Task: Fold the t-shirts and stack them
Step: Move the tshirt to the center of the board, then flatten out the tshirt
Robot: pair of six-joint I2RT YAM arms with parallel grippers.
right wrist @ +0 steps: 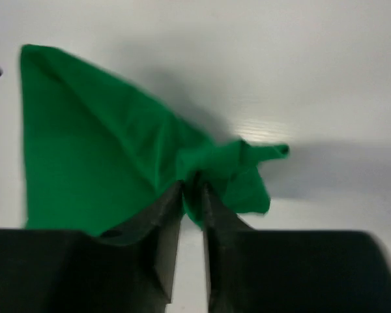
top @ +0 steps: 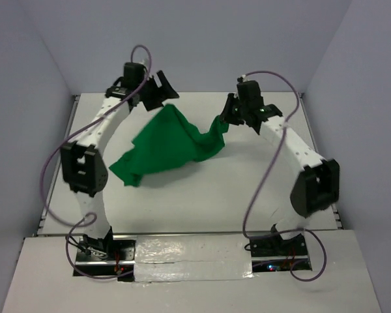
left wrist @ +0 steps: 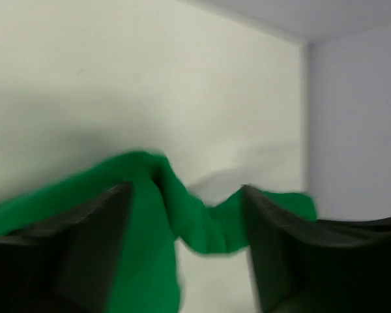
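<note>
The left gripper (left wrist: 186,218) has its jaws standing wide and pinching nothing. The green t-shirt (top: 166,147) runs across the gap between them and hangs below, though this wrist view is blurred. The right gripper (right wrist: 192,189) has its jaws nearly together, nipped on a small bunch of the shirt's edge right at the fingertips. The rest of the cloth spreads away to the left of those jaws and droops toward the table (top: 202,195).

With one pinch carrying it, the shirt will likely sag into a heap instead of lying flat, and the creases would spoil any fold. The right pinch looks shallow, so a tug could pull the fabric free. If the left jaws close where they stand, they may catch a doubled layer.

Count: one t-shirt, two grippers, one table. No second shirt is in view to stack on.
</note>
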